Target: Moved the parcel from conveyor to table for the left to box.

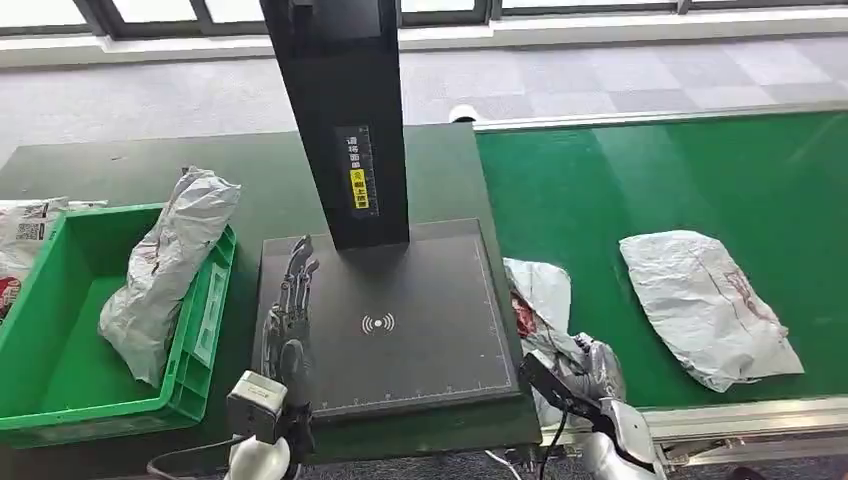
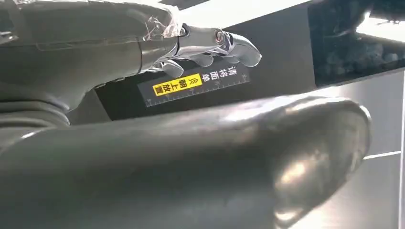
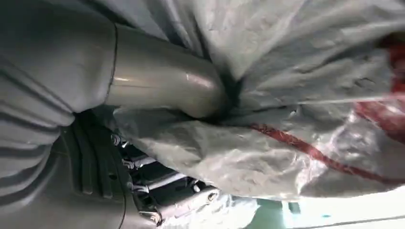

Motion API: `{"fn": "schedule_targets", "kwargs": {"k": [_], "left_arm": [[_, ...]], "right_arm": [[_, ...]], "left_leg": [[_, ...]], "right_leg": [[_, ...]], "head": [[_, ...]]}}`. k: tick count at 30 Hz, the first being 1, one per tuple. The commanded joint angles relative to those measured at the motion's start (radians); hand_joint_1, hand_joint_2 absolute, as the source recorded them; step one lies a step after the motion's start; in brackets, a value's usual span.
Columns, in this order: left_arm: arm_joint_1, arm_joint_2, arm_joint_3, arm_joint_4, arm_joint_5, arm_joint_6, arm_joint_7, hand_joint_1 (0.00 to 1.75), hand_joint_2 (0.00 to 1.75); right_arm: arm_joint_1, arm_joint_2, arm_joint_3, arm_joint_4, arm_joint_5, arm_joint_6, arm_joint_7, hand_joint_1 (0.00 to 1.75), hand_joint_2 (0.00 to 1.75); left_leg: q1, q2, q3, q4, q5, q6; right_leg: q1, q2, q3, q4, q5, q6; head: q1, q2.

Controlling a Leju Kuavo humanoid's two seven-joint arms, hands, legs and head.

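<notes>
Head cam sits high, looks fwd and down over the dark table (image 1: pixel 150 160), scan pad (image 1: pixel 400 320) w/ black post (image 1: pixel 340 110), green bin (image 1: pixel 60 340) at left and green conveyor (image 1: pixel 680 180) at right, far enough back to take in both hands at the near edge. Left wrist cam rides close behind the left hand (image 2: pixel 143 143), pic turned, looking past the fingers (image 2: pixel 224 45) at the post's yellow label (image 2: pixel 176 85), which head cam also catches (image 1: pixel 359 187). Right wrist cam is v. close, pressed up against a grey parcel (image 3: pixel 296 119) that the right hand (image 3: pixel 157 86) grips; same parcel (image 1: pixel 545 320) shows in head cam at the conveyor's near-left edge by the pad.
</notes>
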Motion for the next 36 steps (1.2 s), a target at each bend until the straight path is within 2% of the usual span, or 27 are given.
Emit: {"fn": "schedule_targets", "kwargs": {"k": [1, 4, 8, 13, 16, 18, 19, 25, 28, 32, 33, 34, 35, 36], "left_arm": [[-0.019, 0.044, -0.017, 0.026, 0.029, 0.026, 0.003, 0.0, 0.0], [-0.031, 0.049, -0.026, 0.035, 0.04, 0.021, 0.003, 0.0, 0.0], [-0.052, 0.052, -0.045, 0.052, 0.054, 0.039, 0.003, 0.0, 0.0], [-0.048, 0.047, -0.053, 0.047, 0.052, 0.058, 0.003, 0.0, 0.0], [-0.036, 0.044, -0.048, 0.034, 0.044, 0.062, 0.003, 0.0, 0.0], [-0.027, 0.042, -0.041, 0.027, 0.04, 0.059, 0.003, 0.0, 0.0], [-0.025, 0.041, -0.038, 0.025, 0.038, 0.056, 0.003, 0.0, 0.0], [-0.025, 0.041, -0.037, 0.024, 0.037, 0.055, 0.003, 0.0, 0.0], [-0.028, 0.036, -0.035, 0.028, 0.031, 0.046, 0.003, 0.0, 0.0], [-0.033, 0.027, -0.036, 0.035, 0.029, 0.019, 0.003, 0.0, 0.0], [-0.033, 0.027, -0.036, 0.035, 0.029, 0.019, 0.003, 0.0, 0.0], [-0.025, 0.038, -0.056, 0.022, 0.04, 0.031, 0.007, 0.0, 0.0], [-0.042, 0.029, -0.046, 0.044, 0.04, 0.024, 0.003, 0.0, 0.0], [-0.054, 0.023, -0.044, 0.061, 0.047, 0.008, 0.003, 0.0, 0.0]], "right_arm": [[0.132, 0.045, -0.002, -0.387, -0.202, 0.022, -0.108, 1.75, 1.75], [0.143, 0.045, -0.003, -0.408, -0.207, 0.028, -0.104, 1.75, 1.75], [0.19, 0.076, -0.024, -0.52, -0.288, -0.019, -0.185, 1.75, 1.75], [0.269, 0.121, -0.025, -0.775, -0.321, -0.205, -0.276, 1.75, 1.75], [0.318, 0.114, 0.057, -0.91, -0.328, -0.312, -0.329, 1.75, 1.75], [0.337, 0.161, 0.057, -0.98, -0.315, -0.312, -0.42, 1.75, 1.75], [0.34, 0.168, 0.072, -1.004, -0.301, -0.312, -0.429, 1.75, 1.75], [0.342, 0.177, 0.077, -1.009, -0.292, -0.312, -0.429, 1.75, 1.75], [0.324, 0.178, 0.128, -1.077, -0.214, -0.312, -0.429, 1.75, 1.75], [0.217, 0.171, 0.222, -0.94, -0.139, -0.312, -0.429, 1.75, 1.75], [0.217, 0.171, 0.222, -0.94, -0.139, -0.312, -0.429, 1.75, 1.75], [0.199, 0.06, 0.297, -0.976, -0.15, -0.312, -0.304, 1.75, 1.75], [0.168, 0.161, 0.243, -0.857, -0.145, -0.312, -0.412, 1.75, 1.75], [0.09, 0.104, 0.328, -0.679, -0.238, -0.249, -0.335, 1.75, 1.75]], "left_leg": [[-0.001, -0.004, -0.001, -0.001, 0.001, -0.001], [-0.001, -0.008, -0.003, -0.002, 0.001, 0.0], [-0.001, -0.013, -0.007, -0.001, 0.003, 0.001], [-0.002, -0.013, -0.008, 0.0, 0.003, 0.002], [-0.002, -0.014, -0.009, 0.0, 0.003, 0.002], [-0.002, -0.014, -0.007, -0.001, 0.003, 0.001], [-0.002, -0.013, -0.009, 0.0, 0.003, 0.001], [-0.001, -0.013, -0.007, -0.001, 0.003, 0.002], [-0.001, -0.012, -0.007, -0.001, 0.004, 0.002], [-0.001, -0.009, -0.007, -0.001, 0.004, 0.001], [-0.001, -0.007, -0.006, -0.001, 0.004, 0.001], [-0.001, -0.008, -0.006, -0.001, 0.004, 0.001], [-0.001, -0.008, -0.007, -0.002, 0.004, 0.001], [-0.001, -0.008, -0.006, -0.003, 0.005, 0.001]], "right_leg": [[-0.001, -0.004, -0.002, 0.0, -0.001, -0.001], [-0.001, -0.008, -0.002, 0.0, -0.001, -0.001], [-0.003, -0.013, -0.005, 0.0, -0.001, 0.0], [-0.005, -0.013, -0.006, 0.001, -0.002, -0.001], [-0.005, -0.014, -0.006, 0.001, -0.002, 0.0], [-0.004, -0.014, -0.006, 0.001, -0.002, -0.001], [-0.004, -0.013, -0.007, 0.001, -0.002, 0.0], [-0.003, -0.013, -0.005, 0.0, -0.002, 0.0], [-0.004, -0.012, -0.004, -0.001, -0.001, 0.0], [-0.004, -0.009, -0.005, 0.0, 0.0, 0.001], [-0.004, -0.007, -0.005, -0.001, 0.001, 0.0], [-0.003, -0.008, -0.004, -0.001, 0.0, 0.001], [-0.004, -0.008, -0.003, -0.001, 0.001, 0.0], [-0.004, -0.009, -0.003, -0.002, 0.001, 0.0]], "head": [[0.0, 0.0], [0.0, 0.0], [0.0, 0.0], [0.0, 0.0], [0.0, 0.0], [0.0, 0.0], [0.0, 0.0], [0.0, 0.0], [0.0, 0.0], [0.0, 0.0], [0.0, 0.0], [0.0, 0.0], [0.0, 0.0], [0.0, 0.0]]}}
